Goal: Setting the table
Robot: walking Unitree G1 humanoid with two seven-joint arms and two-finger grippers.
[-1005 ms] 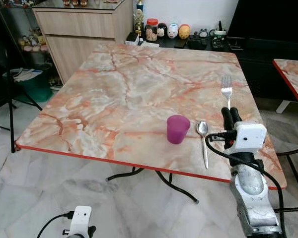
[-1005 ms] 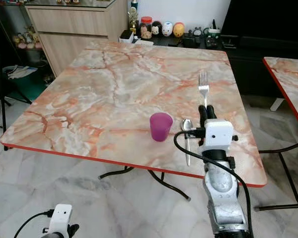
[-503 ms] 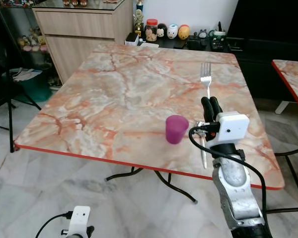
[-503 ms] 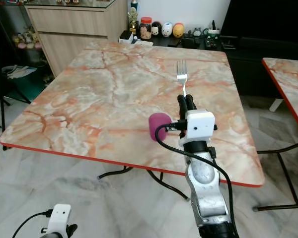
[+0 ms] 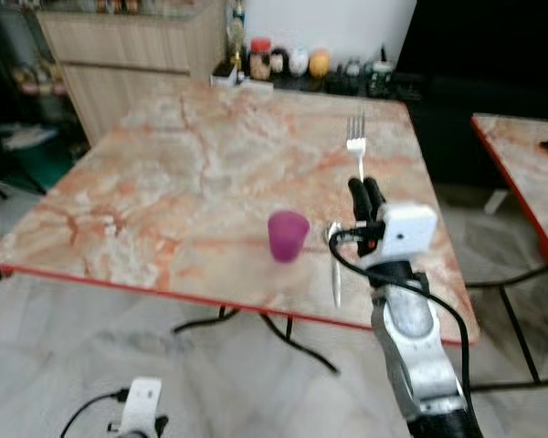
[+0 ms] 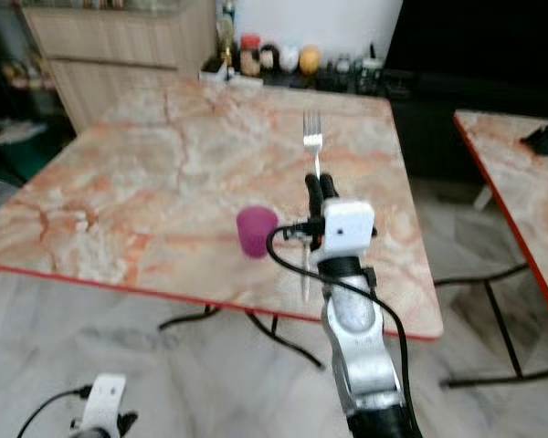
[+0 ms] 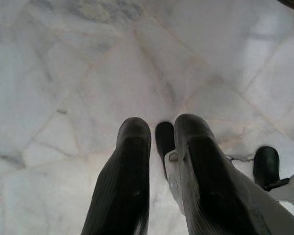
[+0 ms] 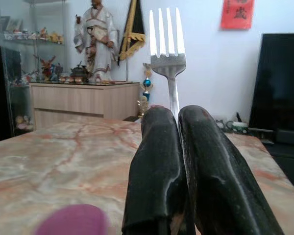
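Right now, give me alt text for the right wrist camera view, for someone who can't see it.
The right gripper is shut on a silver fork, tines pointing up past its two black fingers. Below lies a marble-patterned table with part of a blurred purple cup at the near edge. Behind are a wooden cabinet, a figurine and a dark screen.

Soft, even daylight. Both eye views are smeared with motion blur; the counter (image 5: 164, 182) veining and the far jars (image 5: 283, 62) look soft. The right wrist view is sharper, though the cup (image 8: 73, 220) is blurred. The floor (image 7: 63, 73) is pale and evenly lit.
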